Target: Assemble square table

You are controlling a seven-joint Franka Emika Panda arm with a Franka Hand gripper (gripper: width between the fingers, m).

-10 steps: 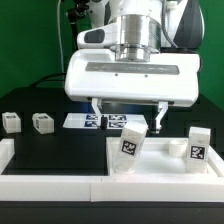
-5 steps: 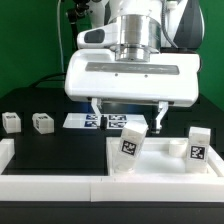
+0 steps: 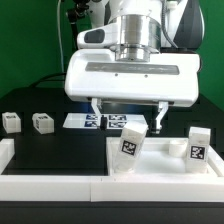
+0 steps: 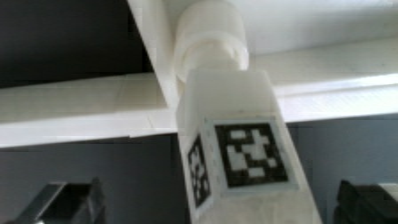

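The square table slab (image 3: pixel 152 168) lies on the black worktop at the exterior view's lower right. Two white tagged legs stand on it, one leaning to the right near its left corner (image 3: pixel 130 141) and one at its right (image 3: pixel 196 143). Two more legs (image 3: pixel 11 122) (image 3: pixel 42 122) lie loose at the exterior view's left. My gripper (image 3: pixel 130 112) hangs open just above the left standing leg, one finger on each side, not touching. In the wrist view that leg (image 4: pixel 235 130) fills the middle between my gripper's (image 4: pixel 221 206) spread fingers (image 4: pixel 61 203), with the slab's rim (image 4: pixel 71 106) beyond.
The marker board (image 3: pixel 88 121) lies flat behind my gripper. A low white wall (image 3: pixel 50 186) edges the worktop's front and left side. A green backdrop stands behind the arm.
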